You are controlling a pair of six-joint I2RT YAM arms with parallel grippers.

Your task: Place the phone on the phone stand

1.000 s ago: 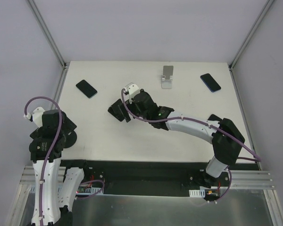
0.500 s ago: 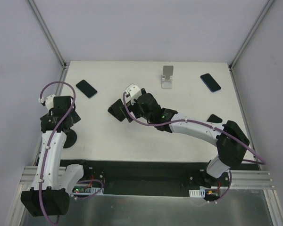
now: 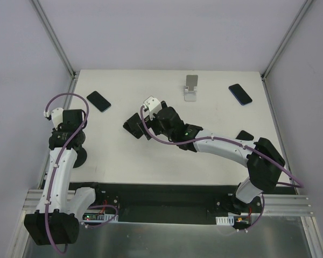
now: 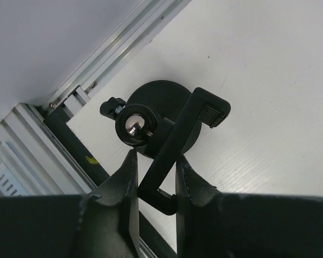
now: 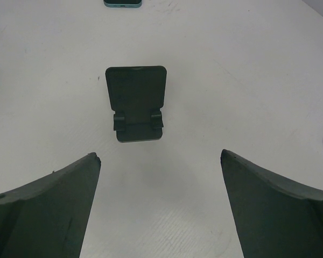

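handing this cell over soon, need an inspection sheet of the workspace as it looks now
surface: white table, no spills seen
job's things: left phone and right phone lying flat; silver stand empty
clutter: black clamp stand; dark folding stand; small dark object, unclear
grippers: left gripper fingers pinch the clamp stand's arm; right gripper open, facing the folding stand, apart
cables: purple cable looped on each arm
surroundings: grey walls, aluminium frame

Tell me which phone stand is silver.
The stand at the far edge; the folding stand and the round-based stand are dark.
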